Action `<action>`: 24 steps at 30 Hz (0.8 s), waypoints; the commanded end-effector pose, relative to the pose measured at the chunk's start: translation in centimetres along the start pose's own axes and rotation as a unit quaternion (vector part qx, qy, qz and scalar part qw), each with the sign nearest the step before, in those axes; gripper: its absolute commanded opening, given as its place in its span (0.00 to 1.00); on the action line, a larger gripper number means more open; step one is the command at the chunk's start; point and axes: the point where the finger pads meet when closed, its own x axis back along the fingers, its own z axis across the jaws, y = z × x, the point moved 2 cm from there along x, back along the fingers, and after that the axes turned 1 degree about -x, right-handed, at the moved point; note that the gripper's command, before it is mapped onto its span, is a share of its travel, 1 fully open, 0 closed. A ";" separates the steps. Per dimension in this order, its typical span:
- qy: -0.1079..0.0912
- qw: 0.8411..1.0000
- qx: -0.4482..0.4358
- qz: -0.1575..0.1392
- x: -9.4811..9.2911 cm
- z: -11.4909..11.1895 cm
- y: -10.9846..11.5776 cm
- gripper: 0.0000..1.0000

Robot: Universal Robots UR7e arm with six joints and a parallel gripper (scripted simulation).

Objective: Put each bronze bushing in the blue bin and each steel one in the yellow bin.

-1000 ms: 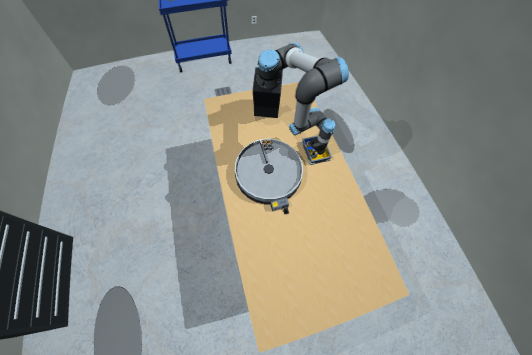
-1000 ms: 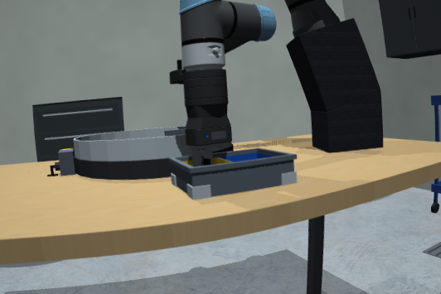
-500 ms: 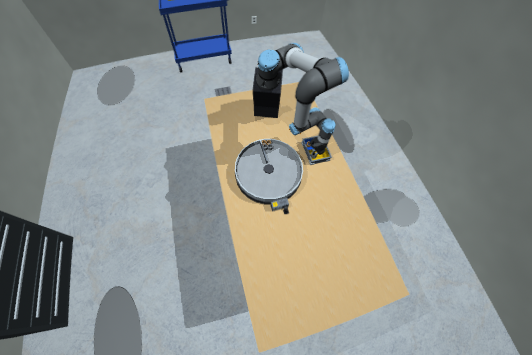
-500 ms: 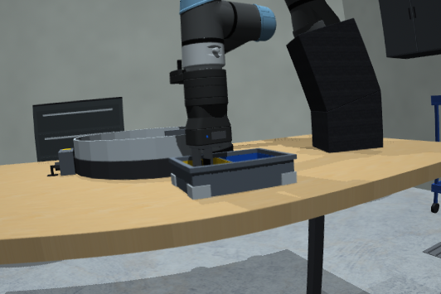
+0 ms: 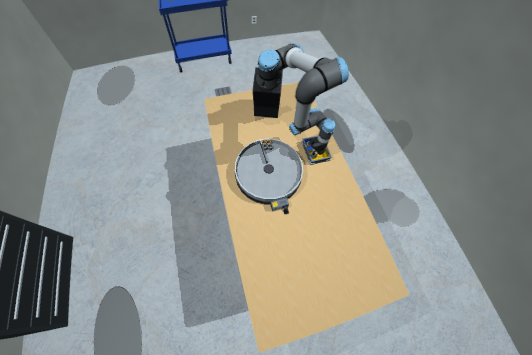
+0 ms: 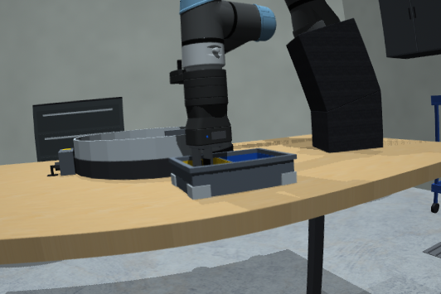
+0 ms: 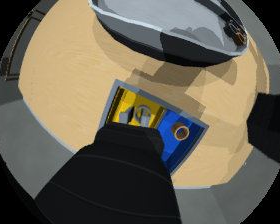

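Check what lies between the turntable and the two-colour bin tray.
Only a bare strip of wooden table, partly shadowed, separates the turntable from the bin tray; the wrist view shows it best.

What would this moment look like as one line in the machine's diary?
claw: open, low in yellow bin | steel sleeve: in yellow bin below claw | bronze sleeve: in blue bin | turntable: more sleeves at rim
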 end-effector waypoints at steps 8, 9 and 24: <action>-0.001 1.000 0.000 0.000 0.0 -0.1 0.0 0.42; -0.001 1.000 0.000 0.000 0.0 -0.1 0.0 0.42; -0.001 1.000 0.000 0.000 0.5 -0.1 0.0 0.42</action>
